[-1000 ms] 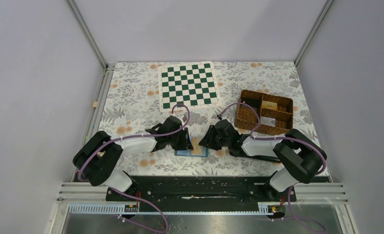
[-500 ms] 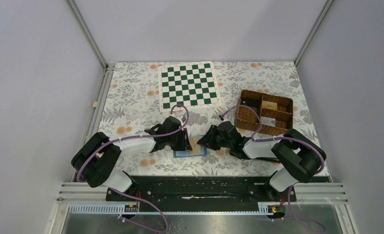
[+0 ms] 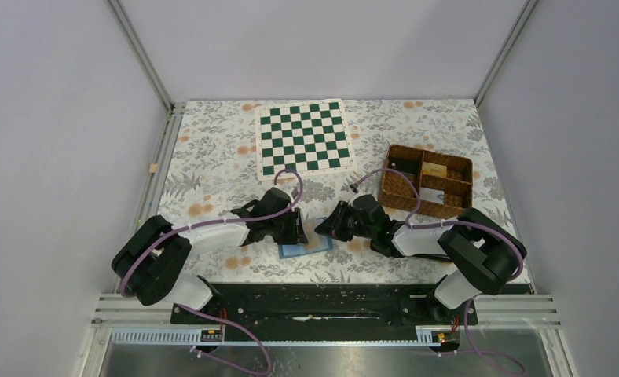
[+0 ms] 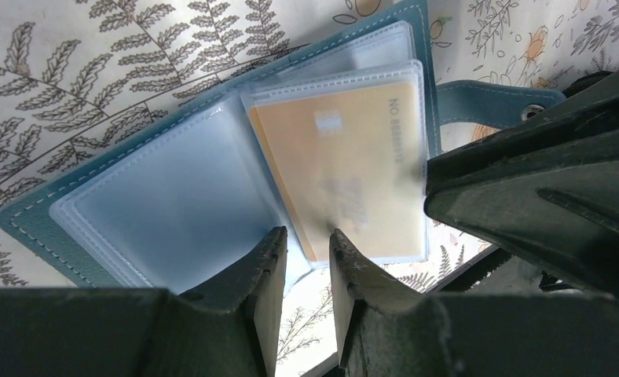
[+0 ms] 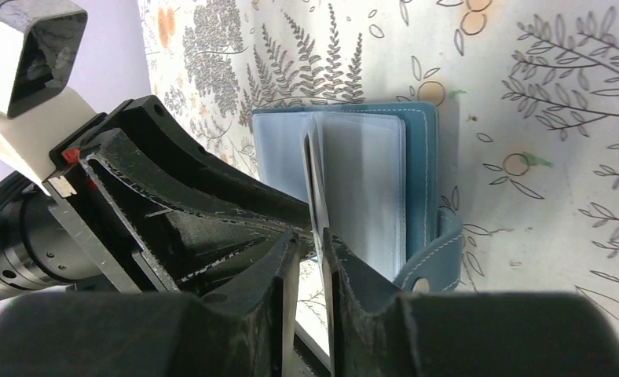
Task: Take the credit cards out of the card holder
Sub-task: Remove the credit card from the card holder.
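Note:
The blue card holder (image 3: 300,248) lies open on the floral cloth between both arms. In the left wrist view its clear pockets (image 4: 173,196) face up, and a tan-gold credit card (image 4: 342,169) sits in one pocket leaf. My left gripper (image 4: 308,236) is narrowly open, its tips over the holder's near edge by the spine. My right gripper (image 5: 310,242) is narrowly open around the edge of that card leaf (image 5: 316,173); the leaf lies against one finger, with a gap to the other. In the top view the left gripper (image 3: 298,228) and the right gripper (image 3: 323,230) almost meet over the holder.
A green-and-white chequered board (image 3: 304,137) lies at the back centre. A brown wicker basket (image 3: 388,179) with compartments stands at the right, with a small tan flat thing (image 3: 436,169) in one compartment. The holder's strap with a snap (image 5: 436,259) sticks out beside my right fingers.
My right gripper has risen a little and turned over the holder. The tan card that showed between the grippers still shows there in the top view. The holder has shifted slightly left.

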### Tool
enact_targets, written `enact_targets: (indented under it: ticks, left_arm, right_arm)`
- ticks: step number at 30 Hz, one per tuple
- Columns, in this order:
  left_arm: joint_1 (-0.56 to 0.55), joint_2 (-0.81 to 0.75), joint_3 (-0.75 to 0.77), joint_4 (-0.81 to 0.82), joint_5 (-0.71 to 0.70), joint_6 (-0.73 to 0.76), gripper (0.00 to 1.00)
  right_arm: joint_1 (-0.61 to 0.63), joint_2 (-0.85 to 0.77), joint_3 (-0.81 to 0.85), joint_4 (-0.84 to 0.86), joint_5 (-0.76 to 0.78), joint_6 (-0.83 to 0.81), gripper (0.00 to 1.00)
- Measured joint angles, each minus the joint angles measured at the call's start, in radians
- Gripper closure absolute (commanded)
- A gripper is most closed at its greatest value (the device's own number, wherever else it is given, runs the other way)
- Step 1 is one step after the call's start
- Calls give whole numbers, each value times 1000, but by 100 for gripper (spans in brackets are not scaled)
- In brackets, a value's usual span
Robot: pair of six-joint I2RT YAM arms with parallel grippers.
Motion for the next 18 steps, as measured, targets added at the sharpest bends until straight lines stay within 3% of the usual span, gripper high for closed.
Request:
enact_targets:
  ticks: [18]
  left_arm:
    - [48, -121, -6, -90, -31, 0, 74]
  right_arm:
    - [2, 13, 0, 39, -83, 4, 76]
